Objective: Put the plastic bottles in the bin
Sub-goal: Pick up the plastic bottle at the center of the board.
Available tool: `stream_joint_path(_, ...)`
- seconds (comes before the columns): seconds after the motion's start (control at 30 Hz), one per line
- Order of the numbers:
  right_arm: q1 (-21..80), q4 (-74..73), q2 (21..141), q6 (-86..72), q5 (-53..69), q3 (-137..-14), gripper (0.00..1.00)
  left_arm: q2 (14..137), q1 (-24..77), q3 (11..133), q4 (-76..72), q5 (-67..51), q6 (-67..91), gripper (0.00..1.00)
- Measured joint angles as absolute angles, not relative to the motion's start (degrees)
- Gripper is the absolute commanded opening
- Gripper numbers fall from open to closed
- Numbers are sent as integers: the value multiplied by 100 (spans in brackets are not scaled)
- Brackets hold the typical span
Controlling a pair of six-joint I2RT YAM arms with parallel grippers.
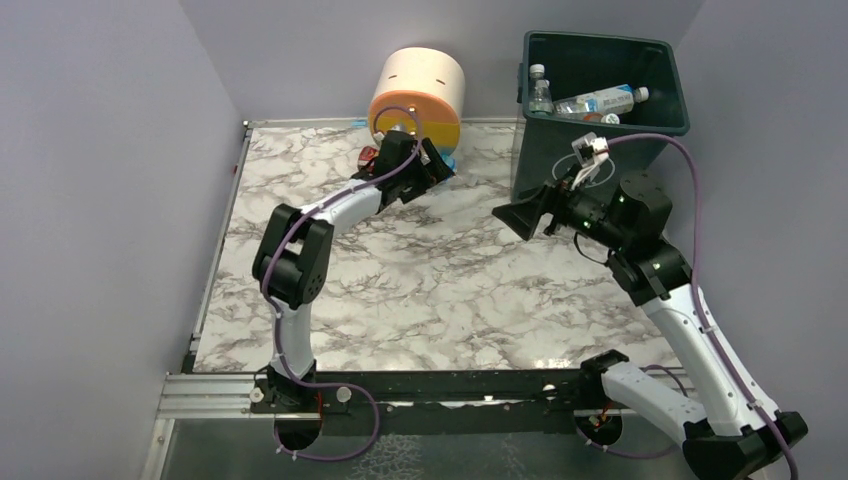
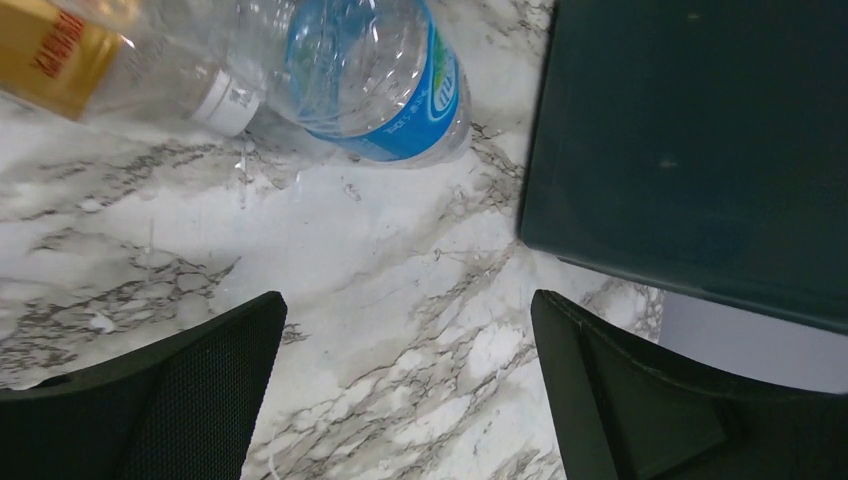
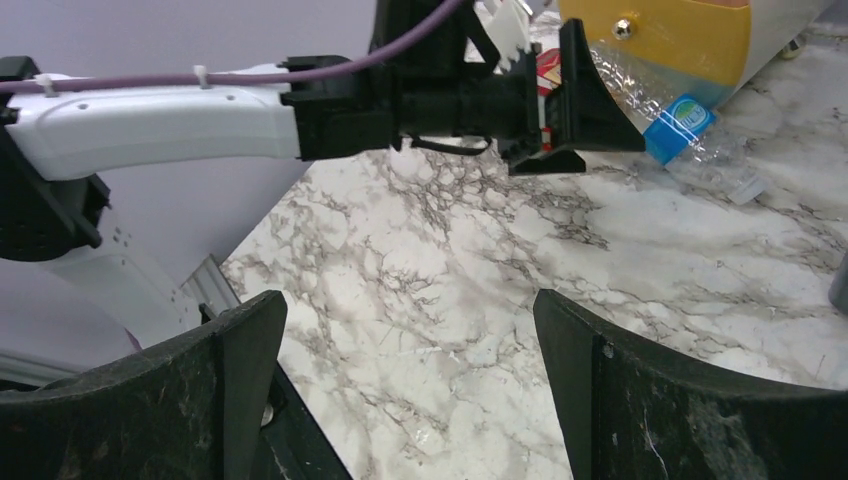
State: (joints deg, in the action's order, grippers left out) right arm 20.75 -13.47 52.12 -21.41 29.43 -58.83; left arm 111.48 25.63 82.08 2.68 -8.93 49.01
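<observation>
Several plastic bottles (image 1: 598, 102) lie inside the dark green bin (image 1: 660, 115) at the back right. On the table, a clear bottle with a blue label (image 2: 385, 80) lies beside another with a white cap and a yellow-orange label (image 2: 120, 70), against the round drawer unit. My left gripper (image 2: 408, 330) is open just short of them, nothing between its fingers; in the top view the left gripper (image 1: 432, 168) sits at the unit's foot. My right gripper (image 1: 515, 215) hangs open and empty in front of the bin, facing left. From there the blue-label bottle (image 3: 690, 130) shows beyond the left gripper (image 3: 560, 110).
The cream, orange and yellow round drawer unit (image 1: 420, 95) lies at the back centre. The bin's side (image 2: 700, 150) stands close to the right of my left fingers. A red-labelled thing (image 1: 368, 155) shows left of the left wrist. Walls close in the table on three sides.
</observation>
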Motion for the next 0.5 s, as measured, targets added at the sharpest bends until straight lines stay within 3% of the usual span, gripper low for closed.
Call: stream_joint_path(0.5, 2075, -1660, 5000, -2137, 2945, -5625, 97, 11990, 3275, 8324, -626, 692, 6337, 99)
